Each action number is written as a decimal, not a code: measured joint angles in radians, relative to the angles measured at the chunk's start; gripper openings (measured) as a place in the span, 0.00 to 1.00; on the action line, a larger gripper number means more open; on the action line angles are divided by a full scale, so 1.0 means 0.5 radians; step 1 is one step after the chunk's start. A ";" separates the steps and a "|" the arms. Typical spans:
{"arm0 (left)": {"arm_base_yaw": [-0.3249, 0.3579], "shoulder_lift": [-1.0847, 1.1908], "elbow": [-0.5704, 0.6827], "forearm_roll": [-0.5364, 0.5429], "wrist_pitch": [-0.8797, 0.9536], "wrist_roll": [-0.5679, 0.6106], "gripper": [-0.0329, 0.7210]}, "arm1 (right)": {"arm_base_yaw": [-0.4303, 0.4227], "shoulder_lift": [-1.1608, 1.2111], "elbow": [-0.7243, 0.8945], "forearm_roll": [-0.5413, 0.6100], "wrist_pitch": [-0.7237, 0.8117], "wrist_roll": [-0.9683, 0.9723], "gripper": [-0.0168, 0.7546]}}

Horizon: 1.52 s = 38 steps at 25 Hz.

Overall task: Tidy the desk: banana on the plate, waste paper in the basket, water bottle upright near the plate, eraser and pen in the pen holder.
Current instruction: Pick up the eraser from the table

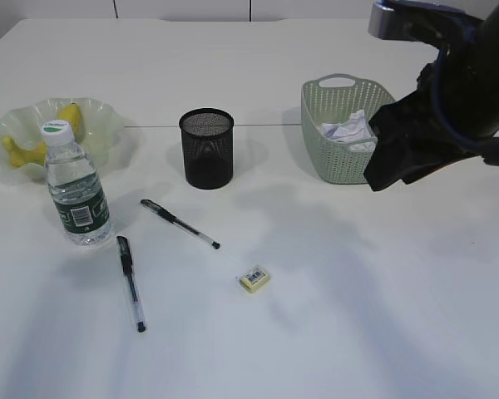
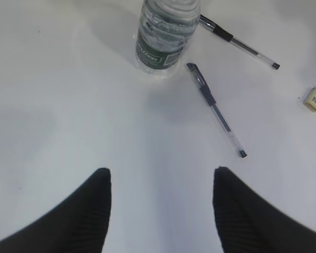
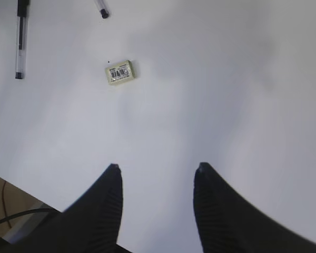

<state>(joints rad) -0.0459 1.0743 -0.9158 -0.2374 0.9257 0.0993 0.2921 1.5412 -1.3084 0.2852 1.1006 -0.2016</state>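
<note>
Banana (image 1: pixel 33 148) lies in the plate (image 1: pixel 108 116), at about 10 o'clock on the desk (image 1: pixel 358 316) in the exterior view. Bottle (image 1: pixel 75 187) stands upright, cap up, just in front of the plate at 9 o'clock. Pen holder (image 1: pixel 206 148) stands upright near the seam at 12 o'clock, its inside too dark to read. Basket (image 1: pixel 337 137) sits at 2 o'clock with crumpled white paper (image 1: pixel 349 130) inside.

Two pens lie flat on the desk: one pen (image 1: pixel 179 224) slants from the bottle's 3 o'clock side toward the centre; the other pen (image 1: pixel 130 283) lies at the bottle's 5 o'clock, pointing toward the near edge. Eraser (image 1: pixel 255 278) lies alone at the centre, label up, at 4 o'clock of the slanted pen and apart from both pens.

Left gripper (image 2: pixel 160 179) hangs over bare desk, jaws apart and empty; in its wrist view the bottle is at 12 o'clock and the eraser at 2 o'clock. Right gripper (image 3: pixel 157 174) likewise hangs with jaws apart, holding nothing; the eraser lies at its 11 o'clock. In the exterior view the right arm (image 1: pixel 449 108) covers the basket's right end.
</note>
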 joint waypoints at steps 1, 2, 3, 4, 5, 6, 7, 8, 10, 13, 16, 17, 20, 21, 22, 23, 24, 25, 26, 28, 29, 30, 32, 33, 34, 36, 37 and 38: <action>0.000 -0.002 0.000 0.000 -0.004 0.000 0.62 | 0.015 -0.018 0.000 -0.031 0.003 0.022 0.45; 0.000 -0.002 0.000 0.000 -0.008 0.000 0.62 | 0.038 -0.036 0.000 -0.073 0.003 0.039 0.45; 0.000 -0.002 0.000 0.000 -0.008 0.000 0.62 | 0.063 -0.054 0.000 -0.119 0.008 0.064 0.45; 0.000 -0.002 0.000 -0.005 -0.008 0.000 0.62 | 0.099 -0.070 -0.001 -0.156 0.013 0.084 0.45; 0.000 -0.002 0.000 -0.015 -0.008 0.000 0.62 | 0.140 -0.074 -0.001 -0.197 0.017 0.098 0.45; 0.000 -0.002 0.000 -0.021 -0.008 0.000 0.62 | 0.188 -0.078 -0.001 -0.233 0.017 0.117 0.45; 0.000 -0.002 0.000 -0.036 -0.008 0.000 0.62 | 0.231 -0.078 -0.001 -0.266 0.017 0.135 0.45; 0.000 -0.002 0.000 -0.049 -0.008 0.000 0.62 | 0.285 -0.078 -0.001 -0.295 0.017 0.143 0.45; 0.000 -0.002 0.000 -0.055 -0.008 -0.003 0.62 | 0.374 -0.062 -0.004 -0.344 0.017 0.152 0.45; 0.000 -0.002 0.000 -0.055 -0.008 -0.003 0.62 | 0.452 0.019 -0.009 -0.367 0.001 0.161 0.45; 0.000 -0.002 0.000 -0.047 -0.008 -0.003 0.62 | 0.460 0.154 -0.024 -0.399 -0.016 0.165 0.45; 0.000 -0.002 0.000 -0.028 -0.008 -0.003 0.62 | 0.460 0.210 -0.041 -0.425 -0.016 0.165 0.45; 0.000 -0.002 0.000 0.063 -0.012 -0.003 0.62 | 0.460 0.379 -0.151 -0.474 0.002 0.165 0.45; 0.000 -0.002 0.000 0.082 -0.012 -0.003 0.63 | 0.460 0.440 -0.207 -0.474 0.021 0.165 0.45; 0.000 -0.002 0.003 0.090 -0.014 -0.003 0.65 | 0.460 0.490 -0.267 -0.474 0.035 0.165 0.45; 0.000 -0.002 0.003 0.090 -0.021 -0.003 0.67 | 0.460 0.546 -0.313 -0.474 0.052 0.165 0.45; 0.000 -0.002 0.003 0.090 -0.031 -0.003 0.70 | 0.460 0.596 -0.364 -0.470 0.056 0.165 0.45; 0.000 -0.002 0.003 0.090 -0.032 -0.003 0.73 | 0.460 0.633 -0.409 -0.463 0.061 0.165 0.45; 0.000 -0.002 0.003 0.085 -0.035 -0.003 0.75 | 0.460 0.674 -0.443 -0.462 0.066 0.165 0.45; 0.000 -0.002 0.003 0.060 -0.020 -0.003 0.79 | 0.460 0.745 -0.506 -0.456 0.074 0.165 0.45; 0.000 -0.002 0.003 0.044 -0.004 -0.003 0.80 | 0.460 0.771 -0.526 -0.454 0.074 0.165 0.45; 0.000 -0.002 0.003 0.032 0.018 -0.003 0.80 | 0.460 0.804 -0.537 -0.447 0.077 0.165 0.45; 0.000 -0.002 0.003 0.018 0.063 -0.003 0.81 | 0.460 0.871 -0.564 -0.442 0.096 0.165 0.45; 0.000 -0.002 0.003 0.013 0.081 -0.003 0.81 | 0.460 0.908 -0.580 -0.442 0.111 0.165 0.45; 0.000 -0.002 0.003 0.013 0.100 -0.003 0.81 | 0.460 0.941 -0.594 -0.442 0.129 0.165 0.45; 0.000 -0.002 0.003 -0.001 0.113 -0.003 0.81 | 0.460 0.992 -0.616 -0.442 0.133 0.165 0.45; 0.000 -0.002 0.003 -0.002 0.117 -0.003 0.81 | 0.463 1.011 -0.622 -0.441 0.136 0.162 0.45; 0.000 -0.002 0.003 -0.012 0.117 -0.003 0.81 | 0.468 1.021 -0.637 -0.438 0.141 0.161 0.45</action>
<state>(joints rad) -0.0459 1.0733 -0.9143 -0.2432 0.9841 0.0978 0.5264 2.0517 -1.6267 0.0663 1.1714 -0.1213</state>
